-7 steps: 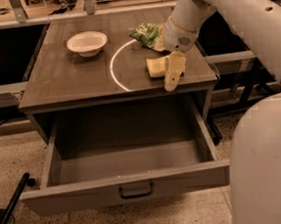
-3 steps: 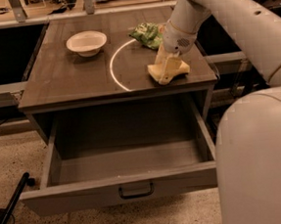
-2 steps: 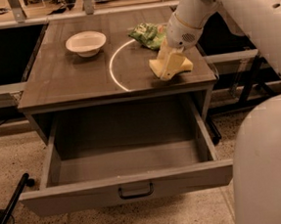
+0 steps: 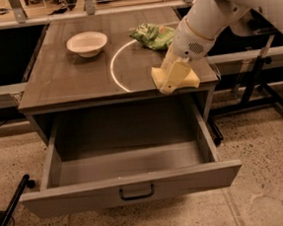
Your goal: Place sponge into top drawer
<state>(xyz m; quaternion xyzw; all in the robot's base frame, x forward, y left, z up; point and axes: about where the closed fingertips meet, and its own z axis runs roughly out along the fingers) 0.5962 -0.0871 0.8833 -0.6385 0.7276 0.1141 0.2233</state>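
Note:
The pale yellow sponge (image 4: pixel 190 79) is held tilted at the front right edge of the tabletop, just above the back right corner of the open top drawer (image 4: pixel 133 185). My gripper (image 4: pixel 172 77) reaches down from the upper right and is shut on the sponge. The drawer is pulled fully out below the tabletop. Its grey inside shows nothing in it, and its dark handle (image 4: pixel 137 192) sits at the centre of the front panel.
A white bowl (image 4: pixel 87 43) stands at the back left of the tabletop (image 4: pixel 64 77). A green snack bag (image 4: pixel 154 34) lies at the back right, just behind my arm. A white arc line (image 4: pixel 115 67) is marked on the top. A dark stand leg (image 4: pixel 258 87) is at the right.
My gripper has closed on the sponge, tilted it up, and carried it from the table's right side forward to the front edge above the open drawer.

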